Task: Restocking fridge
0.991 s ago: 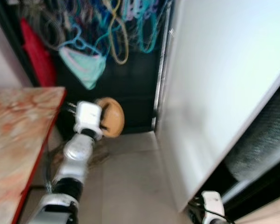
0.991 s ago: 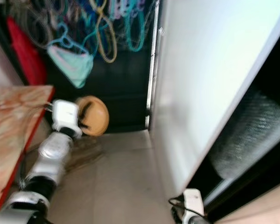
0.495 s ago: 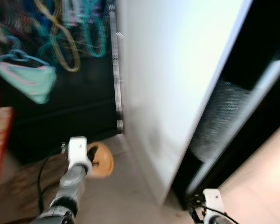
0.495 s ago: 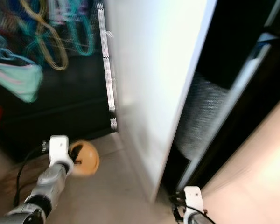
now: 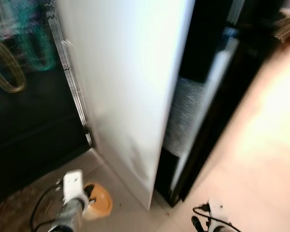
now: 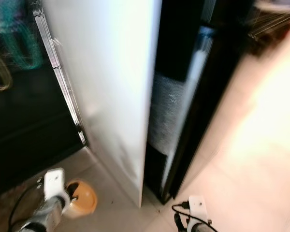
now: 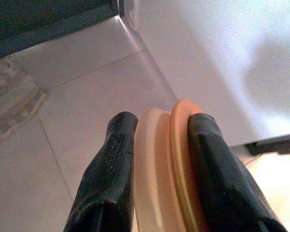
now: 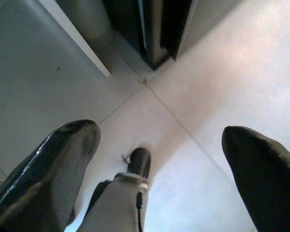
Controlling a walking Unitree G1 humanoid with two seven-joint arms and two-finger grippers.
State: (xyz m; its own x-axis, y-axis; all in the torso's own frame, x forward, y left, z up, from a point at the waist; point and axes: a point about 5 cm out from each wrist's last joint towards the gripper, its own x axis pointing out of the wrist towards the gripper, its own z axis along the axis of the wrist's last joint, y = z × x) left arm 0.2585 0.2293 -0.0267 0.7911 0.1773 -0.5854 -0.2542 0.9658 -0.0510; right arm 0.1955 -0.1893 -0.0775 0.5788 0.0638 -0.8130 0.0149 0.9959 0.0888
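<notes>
Your left gripper had its fingers clamped on the orange lid, low over floor tile, near the white panel edge. Right gripper fingers spread wide, w/ bare floor beneath.

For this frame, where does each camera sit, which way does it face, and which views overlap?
Left and right eye views: on the head, looking forward and down at the thin white panel, the dark gap beside it and the tile floor; both silver arms at the bottom edge.
Left wrist view: along the left gripper, shut on an orange round container, toward floor and panel.
Right wrist view: along the open right gripper, down at the floor and the panel's lower corner.
Shared: panel and floor; the container in eye views too.
</notes>
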